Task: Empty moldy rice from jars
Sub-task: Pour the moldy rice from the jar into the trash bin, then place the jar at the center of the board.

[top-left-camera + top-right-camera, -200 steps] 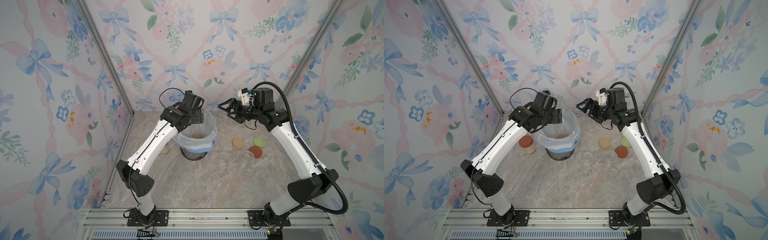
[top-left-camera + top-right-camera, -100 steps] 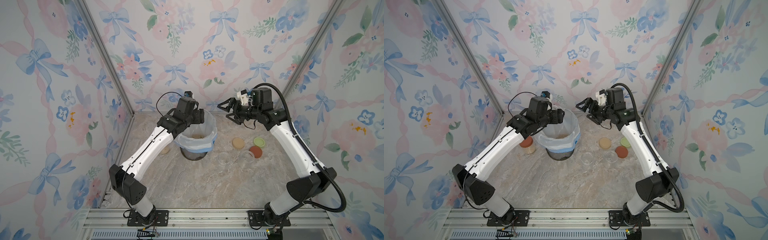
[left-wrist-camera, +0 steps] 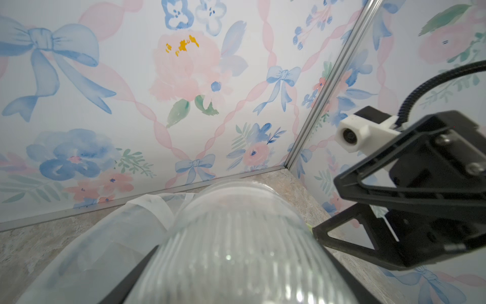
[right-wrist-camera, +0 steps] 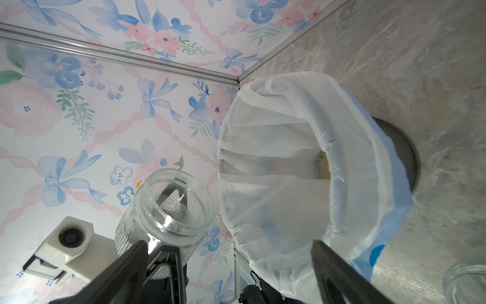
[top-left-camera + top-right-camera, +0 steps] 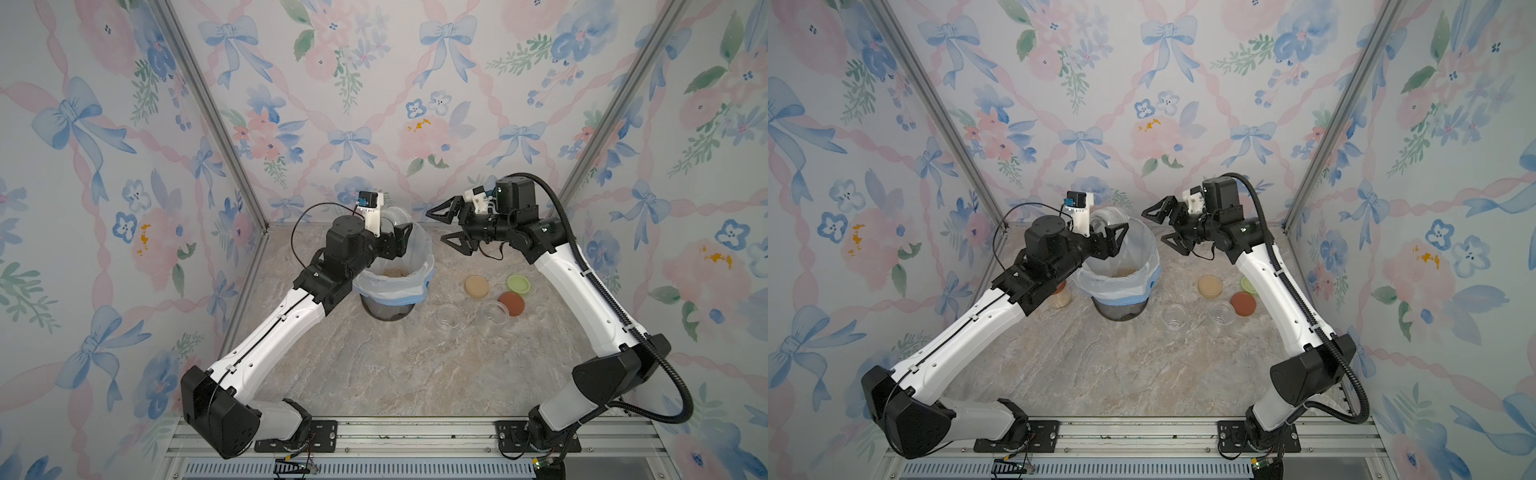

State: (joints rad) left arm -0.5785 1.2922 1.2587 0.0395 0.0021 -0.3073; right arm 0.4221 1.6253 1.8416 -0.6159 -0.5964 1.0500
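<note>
- You have a dark mesh bin point(image 5: 386, 311) standing on the table, toward the back wall.
- Its white liner point(image 5: 1138, 245) folds over the rim, with a pale blue band point(image 5: 399, 300) round the outside.
- Your tabletop point(image 5: 395, 374) is marbled beige-grey.
- Floral wallpaper with blue bows covers the walls point(image 5: 374, 83), and aluminium posts point(image 5: 219, 124) mark the corners.
- A metal rail point(image 5: 395, 436) runs along the near edge.

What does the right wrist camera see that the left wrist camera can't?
Only the right wrist view: the held jar shows its open mouth and looks empty, moldy rice lies down in the bin, and another jar stands on the table. Only the left wrist view: the right arm's white camera. Both: the held jar's ribbed glass and the bin's white liner.
</note>
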